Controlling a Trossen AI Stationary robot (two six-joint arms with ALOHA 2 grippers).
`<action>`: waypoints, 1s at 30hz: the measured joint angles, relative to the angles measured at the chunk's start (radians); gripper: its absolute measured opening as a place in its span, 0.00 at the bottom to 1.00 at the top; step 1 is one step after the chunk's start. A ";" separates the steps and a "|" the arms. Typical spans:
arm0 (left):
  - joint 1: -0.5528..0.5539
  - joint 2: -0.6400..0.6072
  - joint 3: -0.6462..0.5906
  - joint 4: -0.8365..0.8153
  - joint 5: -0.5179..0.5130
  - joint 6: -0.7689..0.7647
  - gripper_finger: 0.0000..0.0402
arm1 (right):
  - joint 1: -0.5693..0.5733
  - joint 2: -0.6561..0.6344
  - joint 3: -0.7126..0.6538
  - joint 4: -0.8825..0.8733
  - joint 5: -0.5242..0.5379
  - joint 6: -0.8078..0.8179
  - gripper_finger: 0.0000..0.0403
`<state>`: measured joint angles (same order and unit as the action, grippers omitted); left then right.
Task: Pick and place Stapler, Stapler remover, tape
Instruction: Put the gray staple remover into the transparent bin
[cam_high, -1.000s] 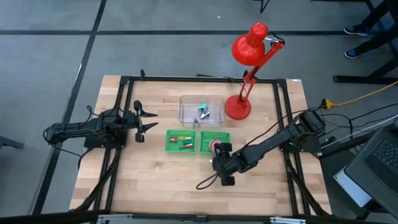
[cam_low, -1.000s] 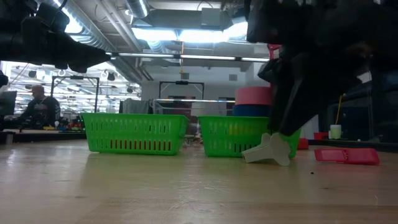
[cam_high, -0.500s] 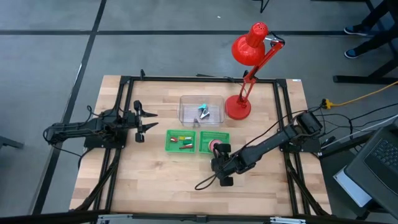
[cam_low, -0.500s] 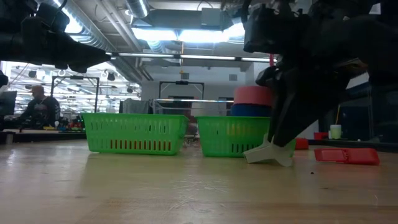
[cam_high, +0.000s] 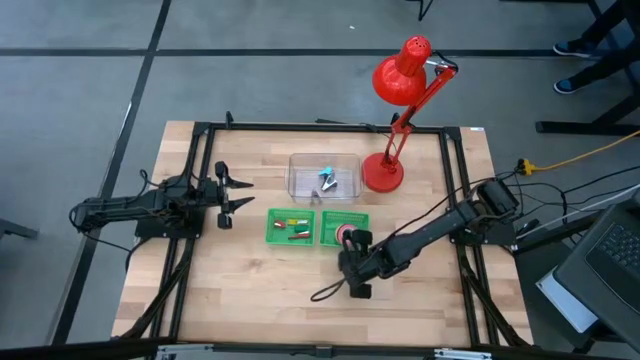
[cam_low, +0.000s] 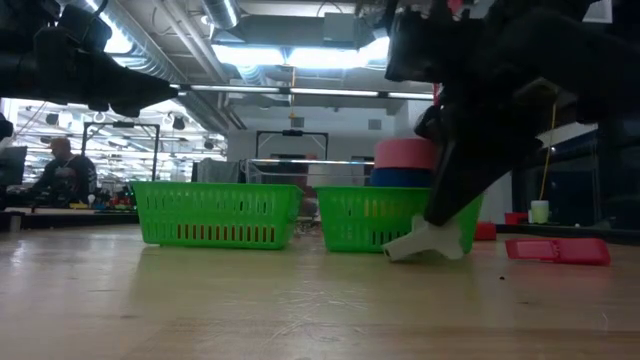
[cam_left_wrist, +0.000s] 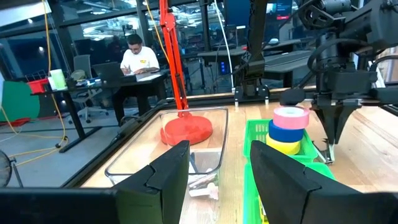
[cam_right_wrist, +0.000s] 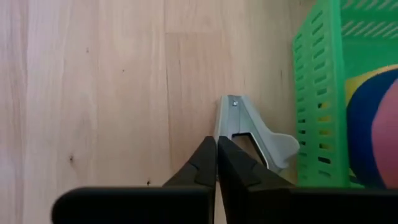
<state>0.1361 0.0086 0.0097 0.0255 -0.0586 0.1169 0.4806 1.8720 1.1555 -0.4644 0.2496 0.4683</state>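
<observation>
Right gripper (cam_right_wrist: 216, 163), fingers pressed together, holding nothing, tips at pale grey claw-shaped staple remover (cam_right_wrist: 249, 134) on wooden table (cam_high: 250, 290), just beside green plastic basket (cam_right_wrist: 317, 93) holding stacked tape rolls (cam_left_wrist: 290, 127). Advice: spread fingers, straddle remover before clenching. Left gripper (cam_high: 228, 194) parked spread.

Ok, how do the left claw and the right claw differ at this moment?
The left claw is open, fingers spread; the right claw is shut, tips together. The left claw points level across the table from its left side, toward the items; the right claw points down at the wood, right by the grey stapler remover beside the green basket holding the tape. Shared: neither visibly holds anything.
</observation>
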 joint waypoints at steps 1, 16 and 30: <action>0.000 0.000 0.000 0.000 0.000 0.000 0.42 | 0.000 0.000 0.005 -0.001 -0.005 0.000 0.01; 0.000 0.000 0.000 0.000 0.000 0.000 0.42 | 0.001 0.002 0.112 0.002 -0.100 -0.062 0.00; 0.000 0.000 0.000 0.000 0.000 0.000 0.42 | -0.058 0.002 0.253 -0.029 -0.119 -0.228 0.00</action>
<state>0.1360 0.0090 0.0097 0.0254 -0.0586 0.1173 0.4222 1.8736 1.4081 -0.4939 0.1303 0.2400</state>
